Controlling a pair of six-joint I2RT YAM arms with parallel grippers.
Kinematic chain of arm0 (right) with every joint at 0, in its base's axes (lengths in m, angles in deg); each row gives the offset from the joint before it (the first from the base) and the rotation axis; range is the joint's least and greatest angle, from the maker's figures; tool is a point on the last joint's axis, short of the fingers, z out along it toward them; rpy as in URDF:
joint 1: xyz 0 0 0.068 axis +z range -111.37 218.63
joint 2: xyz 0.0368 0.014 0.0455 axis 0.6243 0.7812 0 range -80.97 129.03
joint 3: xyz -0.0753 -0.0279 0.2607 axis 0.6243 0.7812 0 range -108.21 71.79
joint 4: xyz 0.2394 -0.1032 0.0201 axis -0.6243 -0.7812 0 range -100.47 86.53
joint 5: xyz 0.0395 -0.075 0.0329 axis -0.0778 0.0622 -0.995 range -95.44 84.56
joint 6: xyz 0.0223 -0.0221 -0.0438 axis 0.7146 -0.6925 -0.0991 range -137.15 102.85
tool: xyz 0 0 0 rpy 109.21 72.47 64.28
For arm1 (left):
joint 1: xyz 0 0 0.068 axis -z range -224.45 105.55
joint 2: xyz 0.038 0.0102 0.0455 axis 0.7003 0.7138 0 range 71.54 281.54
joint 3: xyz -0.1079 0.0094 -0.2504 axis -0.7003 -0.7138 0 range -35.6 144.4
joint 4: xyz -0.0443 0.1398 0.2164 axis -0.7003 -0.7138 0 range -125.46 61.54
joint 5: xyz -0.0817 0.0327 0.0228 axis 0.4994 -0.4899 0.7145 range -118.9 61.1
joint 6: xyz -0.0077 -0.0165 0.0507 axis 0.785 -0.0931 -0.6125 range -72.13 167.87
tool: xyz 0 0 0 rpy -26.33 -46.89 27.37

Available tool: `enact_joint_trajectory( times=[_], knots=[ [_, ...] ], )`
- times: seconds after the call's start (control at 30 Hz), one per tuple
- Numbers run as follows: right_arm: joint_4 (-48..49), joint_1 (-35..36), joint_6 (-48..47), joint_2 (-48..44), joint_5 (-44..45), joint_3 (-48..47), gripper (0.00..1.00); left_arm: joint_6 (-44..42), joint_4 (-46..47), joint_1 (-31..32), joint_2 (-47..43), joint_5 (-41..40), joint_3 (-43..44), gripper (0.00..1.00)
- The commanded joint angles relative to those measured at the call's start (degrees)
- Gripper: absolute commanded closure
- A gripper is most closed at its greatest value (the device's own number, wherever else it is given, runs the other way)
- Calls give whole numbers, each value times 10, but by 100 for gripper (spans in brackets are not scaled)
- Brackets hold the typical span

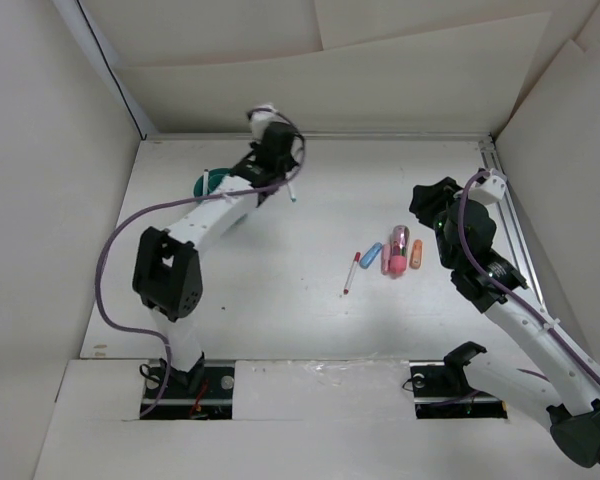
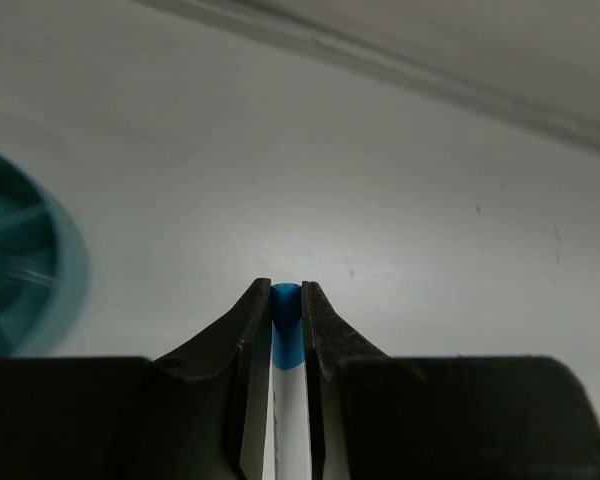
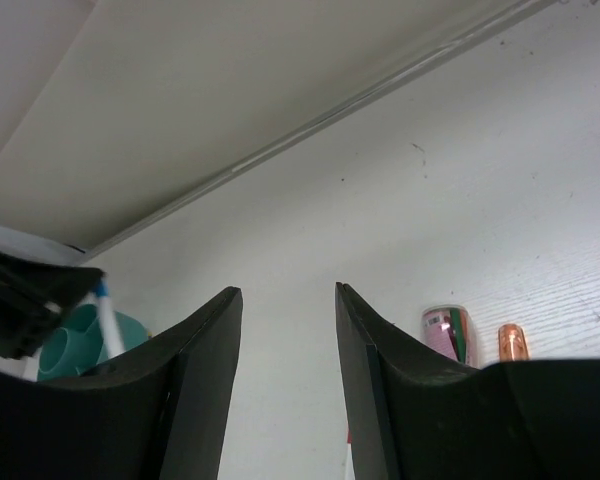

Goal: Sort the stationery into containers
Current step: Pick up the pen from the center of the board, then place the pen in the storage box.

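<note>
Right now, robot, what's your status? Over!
Left claw shut on blue-capped pen. Right claw open, empty. Teal organiser cup close by, path looks clear. Over.

Top view: round teal plastic organiser cup [image 1: 212,182] mostly hidden behind left arm [image 1: 220,210]. Left wrist view: same cup [image 2: 20,270] cut by left edge, blurred, compartments unclear. Thin white pen with blue cap [image 2: 286,330] cut off by bottom edge. Chunky pink marker piece [image 3: 445,330] and chunky orange marker piece [image 3: 512,342] have lower parts hidden behind a finger [image 3: 400,400] of the right tool [image 3: 288,292].
</note>
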State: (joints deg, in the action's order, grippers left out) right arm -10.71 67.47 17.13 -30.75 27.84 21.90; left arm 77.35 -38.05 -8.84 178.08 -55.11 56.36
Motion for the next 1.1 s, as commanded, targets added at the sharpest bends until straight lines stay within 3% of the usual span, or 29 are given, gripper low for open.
enact_joint_trajectory(
  times=[0.0, 0.17, 0.37, 0.57, 0.7, 1.07],
  knots=[
    [22, -4, -6, -9, -8, -13, 52, 55, 26, -105, -47, 41, -31, 100],
    [28, -4, -6, -9, -20, -13, 52, 95, 41, -252, -70, 56, -46, 100],
    [33, -4, -6, -9, -30, -7, 52, 73, 41, -333, -75, 16, -16, 100],
    [44, -4, -11, -9, -36, -2, 52, -6, 53, -339, -52, -86, 15, 100],
    [44, -4, -11, -9, -41, -2, 52, -91, 129, -305, -52, -170, -24, 100],
    [55, -4, -11, -9, -46, 3, 52, -151, 176, -299, 16, -239, -16, 100]
  ],
)
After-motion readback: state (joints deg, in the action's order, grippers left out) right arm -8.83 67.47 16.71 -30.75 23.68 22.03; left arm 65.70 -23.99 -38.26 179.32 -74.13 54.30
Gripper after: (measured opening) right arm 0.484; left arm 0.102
